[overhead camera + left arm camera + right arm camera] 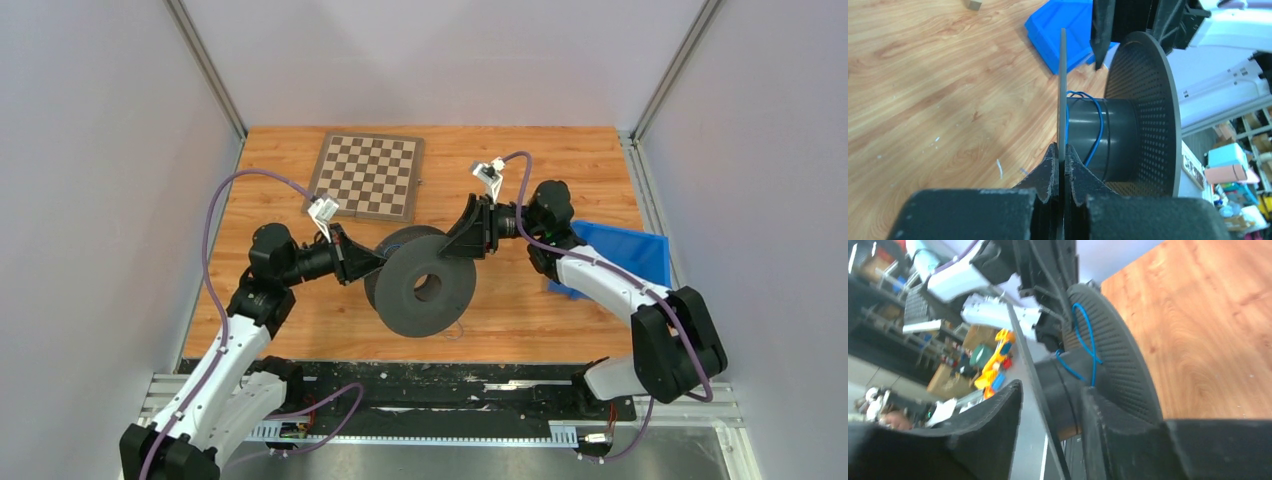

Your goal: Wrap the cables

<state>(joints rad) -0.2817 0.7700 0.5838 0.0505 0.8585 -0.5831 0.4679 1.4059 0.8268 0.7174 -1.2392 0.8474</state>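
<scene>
Left gripper (1062, 154): jaws together, clamped on the thin rim of one flange of the spool (425, 288); in the left wrist view the flange runs edge-on straight out from between the fingertips.
Right gripper (1052, 389): jaws apart, straddling the other flange, with a gap showing on both sides of the plate, so it is not gripping.
Spool attitude: tipped up on its flanges at mid-table, between the two arms and carried at the left claw's pinch.
Cable (1099, 125): a thin blue strand, a few loose turns around the dark hub (1115, 142) in the gap between the two flanges. One loop stands off the hub rather than lying flat.
Direction from the claws: the cable sits just past the left fingertips, to the hub side of the clamped flange. From the right claw it lies beyond its fingers, on the inner side of the straddled flange.
Long axis: the hub runs across both claws, square to the flanges, so the turns lie parallel to them.
Nearer arm: both are at the spool. My judgement is that the right, being free, is the one able to reach the strand.
Outward: wooden table (560, 170), chessboard (368, 175) at the far side, blue bin (625, 255) by the right arm.
</scene>
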